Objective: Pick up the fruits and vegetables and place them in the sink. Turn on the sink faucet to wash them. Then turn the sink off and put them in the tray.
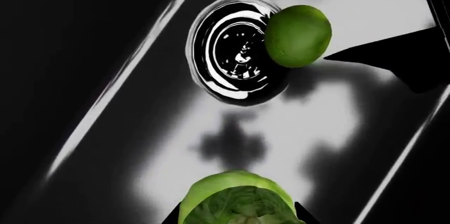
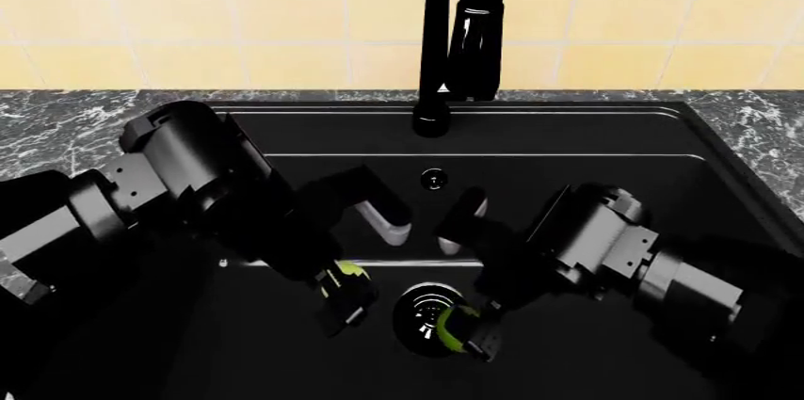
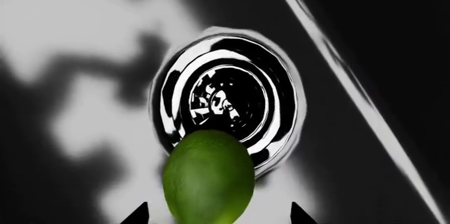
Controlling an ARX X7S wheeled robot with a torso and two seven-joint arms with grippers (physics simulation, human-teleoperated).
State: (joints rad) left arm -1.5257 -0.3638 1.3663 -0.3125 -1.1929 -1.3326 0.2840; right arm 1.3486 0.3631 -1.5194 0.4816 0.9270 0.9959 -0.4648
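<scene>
Lime sits between the right gripper tips, its long axis running lengthways between the fingers, overlapping the near rim of the drain low in the sink. It is smooth, glossy and bright green. Whether the fingers actually pinch it I cannot tell. Across the drain, the sprout, paler and leafy, lies at the left gripper, whose grip is equally unclear. Each arm is nearest its own piece. Behind both stands the faucet, untouched at the basin's back edge.
</scene>
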